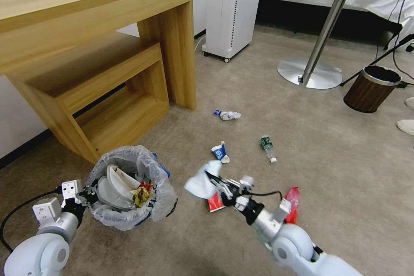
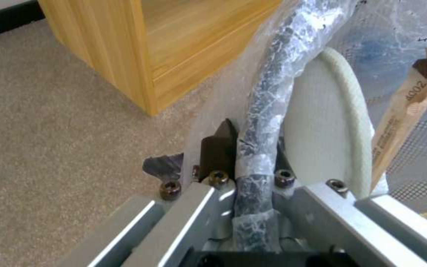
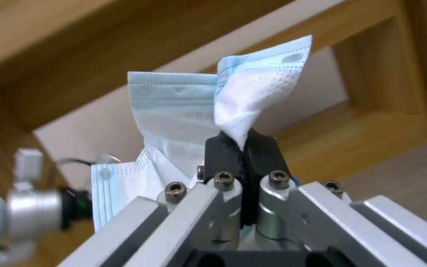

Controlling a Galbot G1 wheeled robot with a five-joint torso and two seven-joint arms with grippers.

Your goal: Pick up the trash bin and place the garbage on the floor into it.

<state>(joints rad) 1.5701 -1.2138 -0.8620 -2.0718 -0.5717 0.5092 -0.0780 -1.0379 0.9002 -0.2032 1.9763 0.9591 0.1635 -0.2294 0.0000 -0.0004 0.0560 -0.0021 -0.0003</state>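
Observation:
The trash bin [image 1: 160, 200], lined with a translucent white bag, is lifted at the lower left beside the desk. My left gripper [image 1: 87, 195] is shut on its bag-wrapped rim [image 2: 268, 111]. White items and a yellow-red wrapper lie inside. My right gripper [image 1: 212, 180] hangs right of the bin, shut on a crumpled blue-white face mask [image 3: 198, 111]. Garbage lies on the carpet: a red-white carton [image 1: 214, 203] and a red plastic wrapper [image 1: 293, 200] under my right arm, a blue-white wrapper [image 1: 219, 152], a clear green-label bottle [image 1: 268, 146] and another wrapper [image 1: 227, 115] farther off.
A wooden desk [image 1: 86, 21] with a low shelf stands at the left. Behind it are a white wheeled tower unit [image 1: 230, 8] and a round table's metal base [image 1: 308, 73]. A brown wood-grain bin [image 1: 371, 88], cables and white footwear [image 1: 406, 126] are at the right edge.

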